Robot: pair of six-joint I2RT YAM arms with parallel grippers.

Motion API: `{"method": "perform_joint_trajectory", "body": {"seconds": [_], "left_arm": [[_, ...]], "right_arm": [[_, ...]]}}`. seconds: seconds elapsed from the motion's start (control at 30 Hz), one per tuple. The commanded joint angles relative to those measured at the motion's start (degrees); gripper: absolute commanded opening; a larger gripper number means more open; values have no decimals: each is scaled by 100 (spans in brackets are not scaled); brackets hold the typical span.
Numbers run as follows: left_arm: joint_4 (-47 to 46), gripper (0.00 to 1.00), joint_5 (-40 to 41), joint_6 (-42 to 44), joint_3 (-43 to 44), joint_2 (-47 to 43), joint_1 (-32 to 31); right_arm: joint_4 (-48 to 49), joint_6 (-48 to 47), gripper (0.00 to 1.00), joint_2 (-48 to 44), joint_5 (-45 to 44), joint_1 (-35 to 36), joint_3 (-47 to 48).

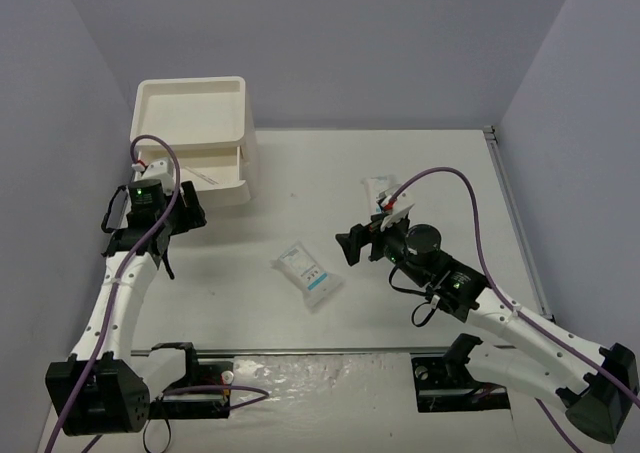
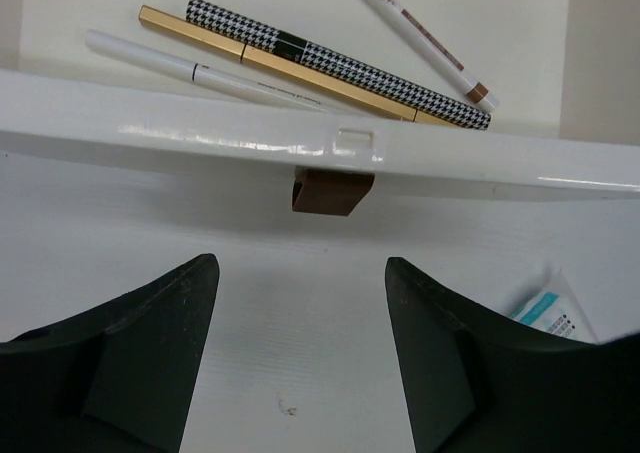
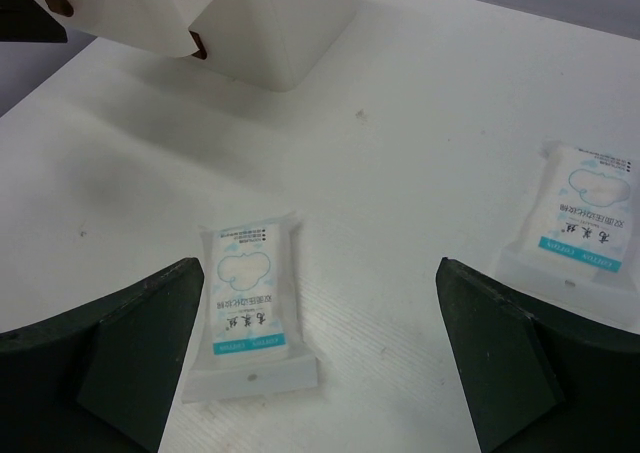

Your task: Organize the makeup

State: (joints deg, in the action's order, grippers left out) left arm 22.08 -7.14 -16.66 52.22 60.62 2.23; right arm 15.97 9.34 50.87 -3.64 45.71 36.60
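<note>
Hovering partly open and empty, the left gripper (image 2: 300, 270) faces the white plastic drawer (image 2: 150, 123), where slim makeup pencils (image 2: 340, 65) already lie beyond its fingertips. Ahead of the open, empty right gripper (image 3: 318, 273), a white flat packet with blue print (image 3: 250, 298) and a second matching packet (image 3: 580, 213) lie unsorted on the white table (image 3: 400, 123), probably next.

Far packet (image 3: 585, 213) cut by right edge; white pencil (image 2: 420, 33) cut by top edge; packet print illegible.
</note>
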Motion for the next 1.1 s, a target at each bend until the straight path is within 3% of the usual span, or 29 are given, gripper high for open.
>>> {"method": "perform_joint_trajectory", "body": {"seconds": [0.0, 0.27, 0.47, 0.57, 0.67, 1.07], "left_arm": [[-933, 64, -54, 230, 250, 137, -36], [-1298, 57, 57, 313, 366, 380, -33], [-1479, 34, -6, 365, 385, 389, -125], [-1596, 10, -55, 378, 414, 401, -161], [-1627, 0, -82, 400, 503, 447, -161], [-1794, 0, -176, 427, 1074, 756, -161]], "right_arm": [[433, 22, 100, -169, 19, -36, 1], [438, 24, 100, -286, 9, -45, -102], [415, 14, 100, -333, -32, -63, -127], [390, -7, 100, -354, -36, -71, -105], [330, -28, 100, -359, -57, -79, -77], [260, -76, 100, -343, -60, -89, -72]]}}
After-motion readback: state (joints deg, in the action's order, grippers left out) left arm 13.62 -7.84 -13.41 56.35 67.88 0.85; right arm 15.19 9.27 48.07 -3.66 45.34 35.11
